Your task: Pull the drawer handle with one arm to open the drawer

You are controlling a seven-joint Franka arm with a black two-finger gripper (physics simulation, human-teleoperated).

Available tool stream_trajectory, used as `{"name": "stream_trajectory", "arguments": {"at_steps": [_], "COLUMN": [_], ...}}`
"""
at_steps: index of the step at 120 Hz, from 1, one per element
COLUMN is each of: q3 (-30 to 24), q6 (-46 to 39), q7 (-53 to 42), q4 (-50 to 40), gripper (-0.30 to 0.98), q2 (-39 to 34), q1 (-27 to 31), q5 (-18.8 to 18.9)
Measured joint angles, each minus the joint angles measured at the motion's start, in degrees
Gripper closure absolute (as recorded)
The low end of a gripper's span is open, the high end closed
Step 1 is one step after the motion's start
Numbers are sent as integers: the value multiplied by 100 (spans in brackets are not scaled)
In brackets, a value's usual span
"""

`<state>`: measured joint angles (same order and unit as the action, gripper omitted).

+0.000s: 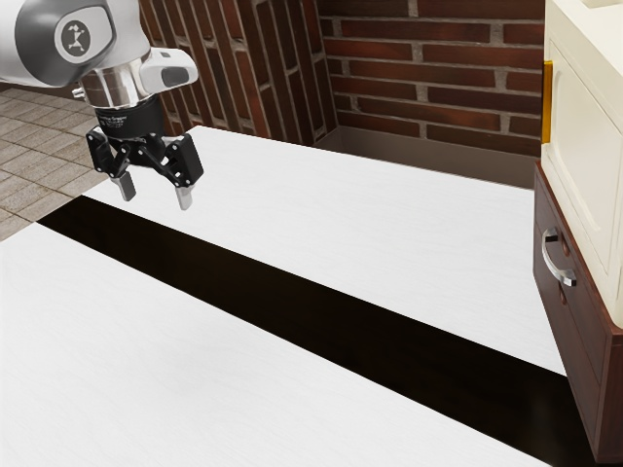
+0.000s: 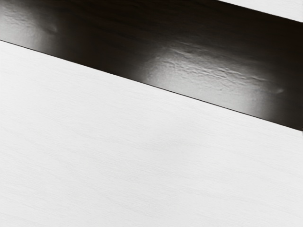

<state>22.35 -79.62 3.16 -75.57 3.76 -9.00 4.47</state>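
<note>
Tool [image 1: 156, 193]: it hangs above the worktop [image 1: 419, 243], its two fingers standing apart, with nothing between them. I see it near the exterior view's left.
Handle [image 1: 555, 269]: a curved, silver one, on the dark brown front of the drawer [image 1: 584, 341], at the exterior view's right. It is well apart from my tool, and nothing touches it.
Drawer: its front looks level with the brown wood around it, so I judge that it is closed (from this angle a very small gap could escape me).
Dark stripe [image 2: 118, 42]: in the wrist view it lies beside the pale surface of the worktop, so I think my hand is directed down to the table and not to the handle.
Done so far: of the opening itself, nothing that I can find. The tool is ready to receive the handle, and this is all I would count.
Left to do: everything important, in my judgement. I must cross the worktop, turn the fingers to suit the curved bar, close on it, and then pull straight away from the brown front.
Cream cabinet [image 1: 584, 146]: it stands above the drawer and has a golden handle [image 1: 547, 102], which I should not take by mistake.
</note>
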Motion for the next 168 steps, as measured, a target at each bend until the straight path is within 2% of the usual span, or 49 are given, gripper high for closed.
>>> {"name": "stream_trajectory", "arguments": {"at_steps": [19, 31, 41, 53, 66, 72, 81, 94, 107, 120, 129, 148, 168], "q3": [97, 116, 57, 29, 43, 95, 128, 104, -330, -543, -559, -376, -205], "q6": [5, 133, 109, -197, -821, -1113, -1449, -1739, -1868, -1890, -1907, -2019, -2491], "q7": [6, 70, 165, 267, 353, 386, 430, 485, 530, 605, 706, 1100, 1550], "q4": [17, 710, 855, 843, 725, 699, 689, 641, 628, 442, 358, 298, 449], "gripper": [0, 0, 0, 0, 0, 0, 0, 0, 0, 1, 9, 26, 35], "q2": [-32, -305, -447, 93, 501, 729, 1042, 1300, 1314, 1235, 1231, 1282, 1664], "q1": [-33, -25, 120, 483, 80, 64, 312, 415, 385, 344, 302, 235, 267], "q5": [-85, -287, -757, -1402, -1814, -2092, -2756, -3910, -4488, -4759, -4829, -4741, -4766]}}
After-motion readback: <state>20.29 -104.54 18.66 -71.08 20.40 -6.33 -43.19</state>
